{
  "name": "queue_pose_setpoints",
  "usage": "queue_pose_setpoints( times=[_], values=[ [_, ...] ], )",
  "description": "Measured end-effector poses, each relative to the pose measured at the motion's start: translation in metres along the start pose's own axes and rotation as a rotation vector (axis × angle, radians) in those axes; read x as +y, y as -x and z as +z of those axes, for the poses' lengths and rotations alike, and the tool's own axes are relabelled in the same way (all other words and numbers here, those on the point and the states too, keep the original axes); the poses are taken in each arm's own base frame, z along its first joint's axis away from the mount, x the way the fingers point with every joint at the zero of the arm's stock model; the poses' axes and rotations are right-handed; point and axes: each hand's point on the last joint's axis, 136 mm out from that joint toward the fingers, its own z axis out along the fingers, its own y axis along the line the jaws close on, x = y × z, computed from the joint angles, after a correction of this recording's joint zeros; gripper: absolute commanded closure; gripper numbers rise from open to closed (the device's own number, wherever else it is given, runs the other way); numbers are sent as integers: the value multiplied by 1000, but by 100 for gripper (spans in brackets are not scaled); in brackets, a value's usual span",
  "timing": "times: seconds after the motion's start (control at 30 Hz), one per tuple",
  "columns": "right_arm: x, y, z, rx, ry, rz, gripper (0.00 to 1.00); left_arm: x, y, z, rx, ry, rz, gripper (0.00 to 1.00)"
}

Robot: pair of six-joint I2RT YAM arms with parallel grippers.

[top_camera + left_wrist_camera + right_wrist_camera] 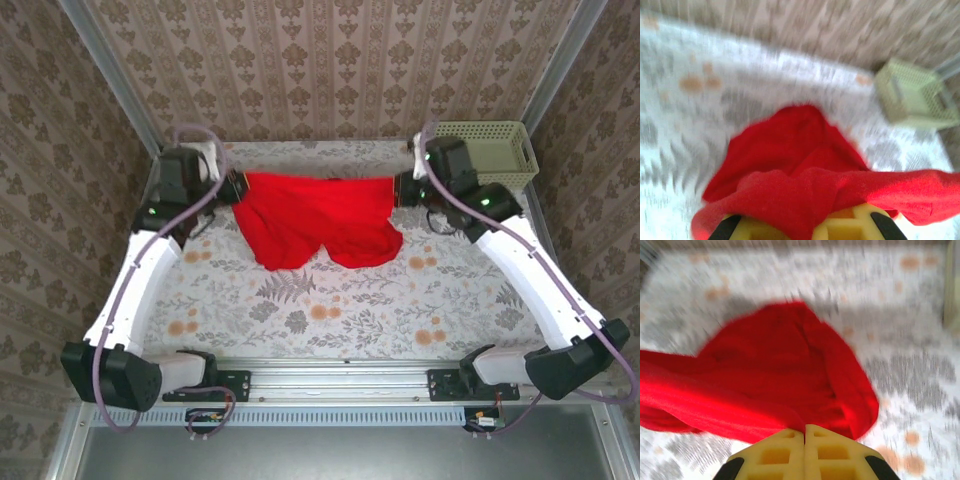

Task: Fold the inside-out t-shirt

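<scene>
The inside-out t-shirt is plain red and hangs stretched between my two grippers above the far part of the table, its lower part sagging toward the floral cloth. My left gripper is shut on the shirt's left top edge. In the left wrist view the red cloth drapes over the yellow fingers. My right gripper is shut on the right top edge. Its yellow fingers meet tightly, with red cloth pinched at their tips.
A pale green basket stands at the far right corner, also in the left wrist view as a basket. The floral tablecloth covers the table. Patterned walls enclose the back and sides.
</scene>
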Motion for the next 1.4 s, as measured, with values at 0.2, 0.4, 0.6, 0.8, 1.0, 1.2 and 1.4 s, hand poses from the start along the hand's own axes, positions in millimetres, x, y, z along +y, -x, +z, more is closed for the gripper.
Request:
queue_pose_setpoints(
  times=[0.2,0.4,0.6,0.8,1.0,1.2,1.4],
  values=[
    [63,70,-73,-224,165,-73,100,-62,82,-83,-231,-95,113,100],
    [106,57,-98,-234,289,-137,100,-93,86,-169,-358,-141,204,100],
    [88,19,-65,-143,198,-112,100,-102,96,-174,-359,-155,231,100],
    [19,-58,-3,44,-28,28,100,-89,72,-36,-68,-151,185,100],
    [-84,-163,24,253,-311,172,87,-103,-60,108,355,-178,187,74],
    [-129,-206,23,341,-445,241,28,-114,-161,140,555,-164,184,27],
    [-89,-179,34,289,-321,170,26,-6,-156,70,434,77,48,21]
  ],
)
